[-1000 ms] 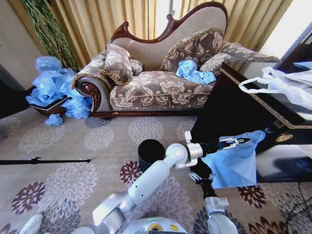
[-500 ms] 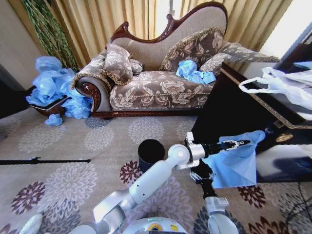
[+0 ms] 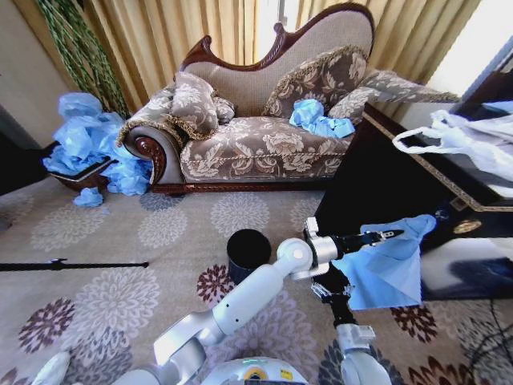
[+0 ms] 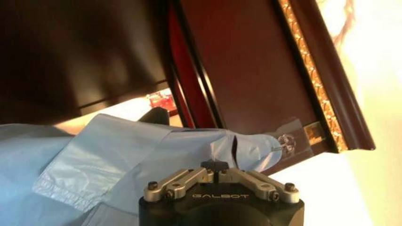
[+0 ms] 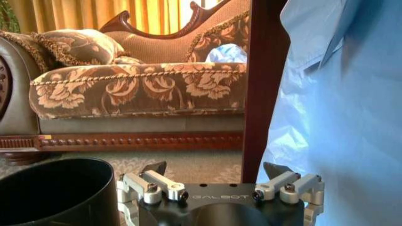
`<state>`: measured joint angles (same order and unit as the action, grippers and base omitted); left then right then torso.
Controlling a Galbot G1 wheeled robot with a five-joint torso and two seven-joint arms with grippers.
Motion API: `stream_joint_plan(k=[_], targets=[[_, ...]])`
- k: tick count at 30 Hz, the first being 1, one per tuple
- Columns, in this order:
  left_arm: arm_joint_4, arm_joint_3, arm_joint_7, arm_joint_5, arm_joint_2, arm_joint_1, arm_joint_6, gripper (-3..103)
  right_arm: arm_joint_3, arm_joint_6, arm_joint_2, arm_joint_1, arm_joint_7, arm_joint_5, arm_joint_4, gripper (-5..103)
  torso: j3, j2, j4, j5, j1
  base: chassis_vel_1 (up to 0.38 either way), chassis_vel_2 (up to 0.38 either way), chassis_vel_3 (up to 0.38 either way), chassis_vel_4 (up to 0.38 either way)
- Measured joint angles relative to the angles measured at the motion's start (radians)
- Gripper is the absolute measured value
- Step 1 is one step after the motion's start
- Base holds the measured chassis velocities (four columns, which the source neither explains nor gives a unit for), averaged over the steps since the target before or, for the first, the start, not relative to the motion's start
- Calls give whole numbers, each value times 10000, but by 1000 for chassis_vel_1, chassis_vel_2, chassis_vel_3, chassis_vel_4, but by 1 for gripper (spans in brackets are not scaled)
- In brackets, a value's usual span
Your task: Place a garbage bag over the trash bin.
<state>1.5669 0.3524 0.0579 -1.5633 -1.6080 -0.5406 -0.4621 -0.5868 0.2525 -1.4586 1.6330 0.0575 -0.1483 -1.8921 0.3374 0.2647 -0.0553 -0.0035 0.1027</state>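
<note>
Garbage bag (image 3: 389, 269) hanging beside dark cabinet (image 3: 377, 184); left gripper (image 3: 391, 234) pinching its upper corner; right gripper (image 3: 330, 290) spread wide just beside bag; trash bin (image 3: 248, 253) on carpet (image 3: 120, 297) nearby

We see a floral sofa (image 3: 264, 120) with a carved wooden frame against gold curtains (image 3: 160, 36), daylight glowing through them. A flower-patterned carpet (image 3: 120, 281) covers the floor, and a dark wooden cabinet (image 3: 385, 184) stands at the right.
</note>
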Motion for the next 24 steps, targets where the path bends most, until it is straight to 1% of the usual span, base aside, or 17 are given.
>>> stream_joint_plan(k=[1,3,5,7,8,10,11,12,14,16,18,19,22,23,24], targets=[[0,0,0,0,0,0,0,0,0,0,0,0,0,0,0,100,0,0,0,0,0,0,0,0,0],[65,-43,-278,30,-1,-95,-116,0,4,0,-30,19,3,30,-7,100,0,0,0,0,0,0,0,0,0],[77,-62,-365,38,0,-132,-135,0,19,1,-52,19,10,46,-5,100,0,0,1,0,0,0,0,0,0],[110,-123,-736,63,0,-215,-233,0,63,35,-120,13,47,119,50,100,0,0,0,0,0,0,0,0,0],[110,-123,-736,63,0,-215,-233,0,63,35,-120,13,47,119,50,100,0,0,0,0,0,0,0,0,0],[300,-241,-1208,-30,0,-248,-349,0,85,55,-157,18,98,137,65,100,0,0,1,0,0,0,0,0,0],[391,-280,-1336,-59,0,-251,-414,0,86,62,-162,21,124,138,70,100,0,0,1,0,0,0,0,0,0],[391,-280,-1336,-59,0,-251,-414,0,86,62,-162,21,124,138,70,100,0,0,1,0,0,0,0,0,0],[700,-406,-1679,-145,-1,-252,-605,0,66,92,-170,31,221,139,113,100,0,0,1,0,0,0,0,0,0],[775,-442,-1779,-208,0,-251,-676,0,65,103,-170,35,234,138,122,100,0,0,0,0,0,0,0,0,0],[1163,-563,-2359,-475,-1,-292,-924,0,72,126,-168,64,330,132,152,100,0,0,1,-1,0,0,0,0,0],[1163,-563,-2359,-475,-1,-292,-924,0,72,126,-168,64,330,132,152,100,0,0,1,-1,0,0,0,0,0],[1673,-648,-2823,-671,1,-437,-1011,0,117,159,-173,54,418,128,232,100,0,0,1,0,0,0,0,0,0],[1673,-648,-2823,-671,1,-437,-1011,0,117,159,-173,54,418,128,232,100,0,0,1,0,0,0,0,0,0],[1878,-676,-3031,-773,79,-483,-1031,0,143,167,-180,39,434,127,254,100,-1,1,-2,-1,0,0,0,0,0]])
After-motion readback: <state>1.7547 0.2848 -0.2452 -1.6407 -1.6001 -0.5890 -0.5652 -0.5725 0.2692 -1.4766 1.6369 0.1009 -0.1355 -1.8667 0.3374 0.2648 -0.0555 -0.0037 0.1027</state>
